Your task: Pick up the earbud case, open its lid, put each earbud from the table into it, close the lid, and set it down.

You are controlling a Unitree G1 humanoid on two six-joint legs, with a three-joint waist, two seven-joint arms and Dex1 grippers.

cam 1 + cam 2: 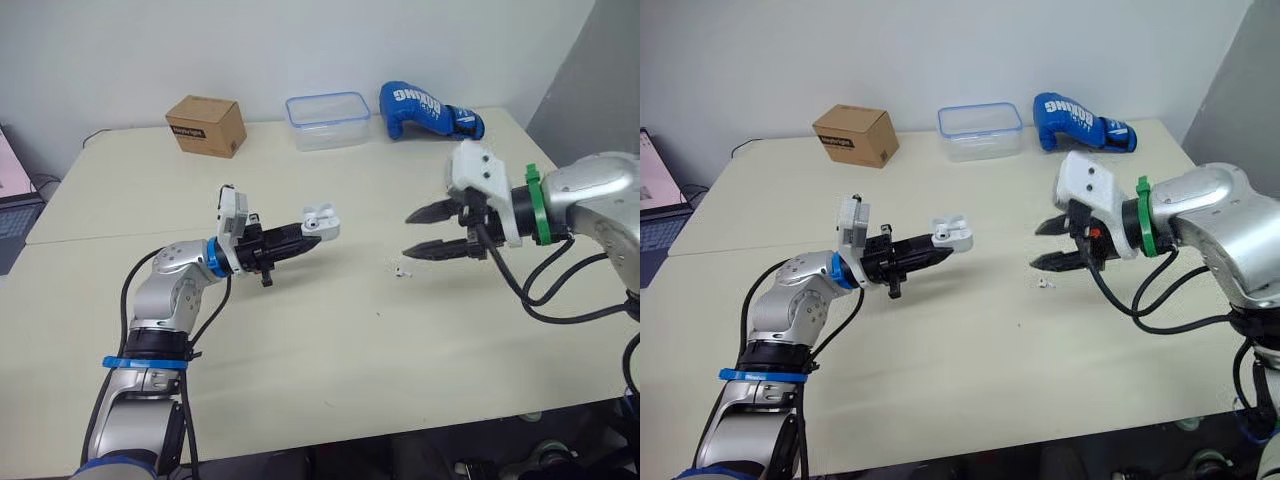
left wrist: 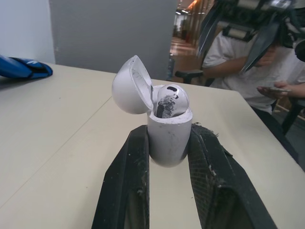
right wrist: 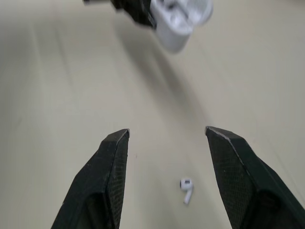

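Observation:
My left gripper is shut on the white earbud case, held above the table with its lid swung open. One earbud sits inside the case. A second white earbud lies on the table, also seen between my right fingers as the earbud. My right gripper hangs open just above and to the right of that earbud, fingertips pointing toward the case, nothing between them. The case shows ahead of the right gripper.
At the back of the table stand a brown cardboard box, a clear plastic container with a blue rim and a blue boxing glove. A laptop sits off the left edge. A seated person is beyond the table's right end.

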